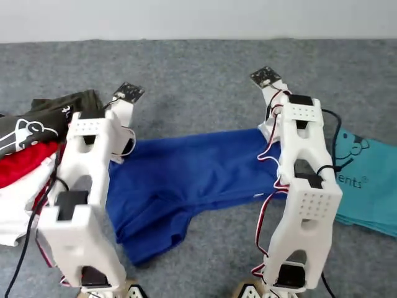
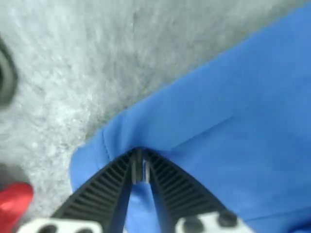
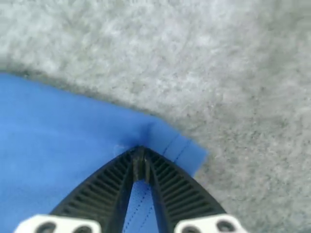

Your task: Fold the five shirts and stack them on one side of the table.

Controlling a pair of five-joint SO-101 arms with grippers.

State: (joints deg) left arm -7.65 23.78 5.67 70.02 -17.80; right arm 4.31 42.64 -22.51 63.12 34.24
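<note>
high view: blue shirt [image 1: 186,180] lies mid-table between the two arms, far edge fairly straight, near part rumpled and bunched. the left arm [image 1: 84,186] is over its far left corner, the right arm [image 1: 304,180] over its far right corner. a dark shirt [image 1: 43,118], red shirt [image 1: 25,158] and white shirt [image 1: 15,205] are heaped at the left edge, just beside the left arm. a teal shirt [image 1: 366,180] lies flat on the right, just beside the right arm. the grey table [image 1: 198,68] is bare beyond the blue shirt, so open room is on the far side, with little to either side.

left wrist view: left gripper [image 2: 138,165] is clenched on a fold of blue cloth near the shirt's rounded corner, with bare table past the edge and the red shirt close by.

right wrist view: right gripper [image 3: 139,162] is pinched tight on the stitched hem corner, with bare table past it.

step, as i judge it: straightening the blue shirt, already folded in half lengthwise, both far corners gripped. next move likely needs the far edge drawn straight, the cloth kept taut and flat on the table, clear of the heap and the teal shirt.
</note>
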